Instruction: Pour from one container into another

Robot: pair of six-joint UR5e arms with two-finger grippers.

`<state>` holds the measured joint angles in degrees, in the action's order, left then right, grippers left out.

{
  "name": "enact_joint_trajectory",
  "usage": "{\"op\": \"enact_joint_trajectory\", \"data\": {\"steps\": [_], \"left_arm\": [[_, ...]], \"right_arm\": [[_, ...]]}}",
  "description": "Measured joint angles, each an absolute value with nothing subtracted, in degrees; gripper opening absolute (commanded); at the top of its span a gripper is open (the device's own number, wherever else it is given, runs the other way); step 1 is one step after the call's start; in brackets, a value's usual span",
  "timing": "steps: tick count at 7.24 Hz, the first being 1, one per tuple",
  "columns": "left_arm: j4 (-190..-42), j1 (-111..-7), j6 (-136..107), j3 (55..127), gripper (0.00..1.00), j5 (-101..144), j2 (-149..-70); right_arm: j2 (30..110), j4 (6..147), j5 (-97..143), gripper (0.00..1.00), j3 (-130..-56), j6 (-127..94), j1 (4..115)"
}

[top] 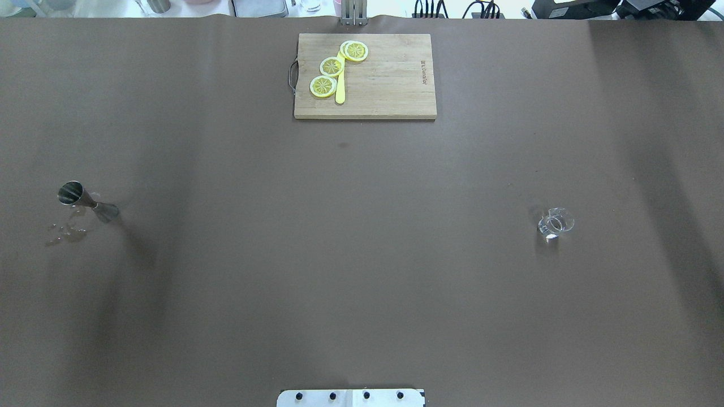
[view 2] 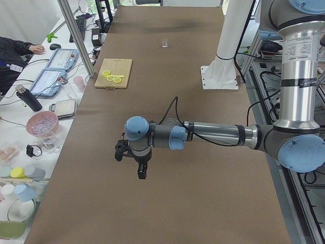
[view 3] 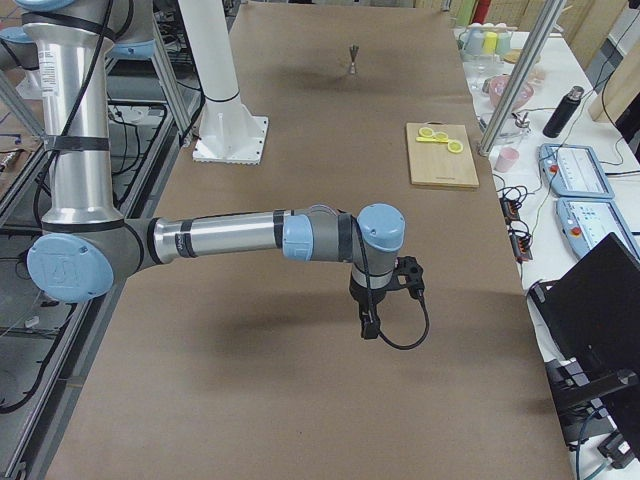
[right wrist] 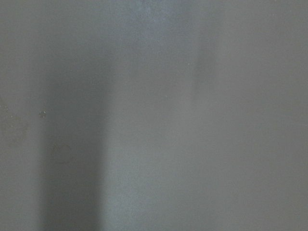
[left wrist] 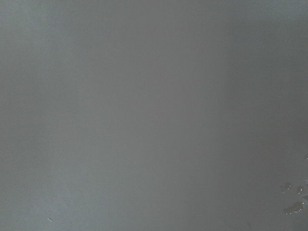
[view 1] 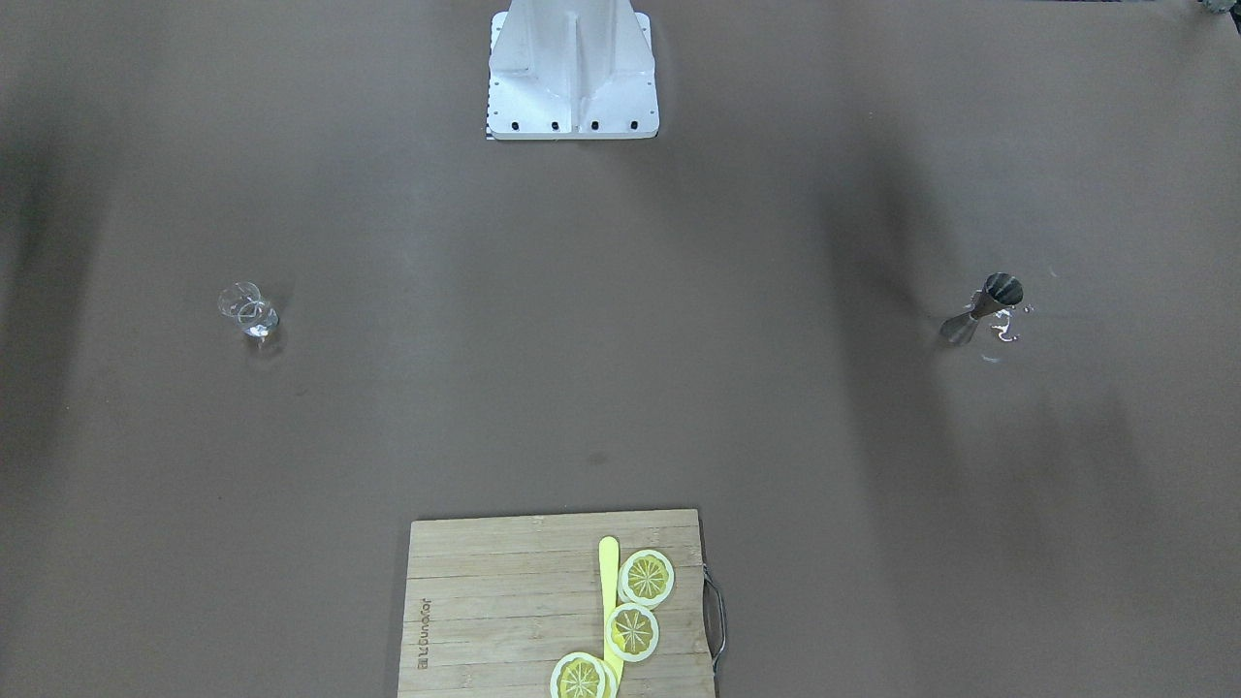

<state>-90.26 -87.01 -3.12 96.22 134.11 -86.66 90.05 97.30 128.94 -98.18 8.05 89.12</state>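
A steel hourglass-shaped jigger (top: 86,202) (view 1: 979,310) (view 3: 353,58) stands upright on the brown table on my left side, with small wet drops (top: 67,230) beside it. A small clear glass (top: 555,223) (view 1: 249,311) (view 2: 164,43) stands upright on my right side. My left gripper (view 2: 141,172) shows only in the exterior left view, hanging above the table's left end, well short of the jigger. My right gripper (view 3: 368,324) shows only in the exterior right view, above the right end. I cannot tell whether either is open or shut. Both wrist views show bare table.
A wooden cutting board (top: 390,85) (view 1: 485,620) with three lemon slices (top: 331,66) and a yellow knife (top: 340,90) lies at the far middle edge. The white robot base (view 1: 572,68) stands at the near middle. A person's arm (view 2: 20,48) rests at a side desk.
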Motion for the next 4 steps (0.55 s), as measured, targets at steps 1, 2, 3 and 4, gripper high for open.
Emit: {"op": "enact_joint_trajectory", "data": {"steps": [1, 2, 3, 4], "left_arm": [[-90.31, -86.99, -3.17, 96.26, 0.98, 134.14, -86.84], [-90.38, -86.97, -3.19, 96.27, 0.98, 134.18, -87.08], [-90.42, -86.97, -3.2, 96.26, 0.98, 134.2, -87.13], [-90.43, -86.97, -3.23, 96.27, 0.98, 134.2, -87.12]], "right_arm": [[90.14, 97.3, 128.94, 1.0, -98.12, 8.11, 89.12], [90.28, 97.31, 128.91, 1.0, -98.03, 8.19, 89.12], [90.33, 97.32, 128.83, 1.0, -97.85, 8.22, 89.12], [90.3, 96.89, 128.74, 1.0, -97.45, 8.18, 89.12]]}}
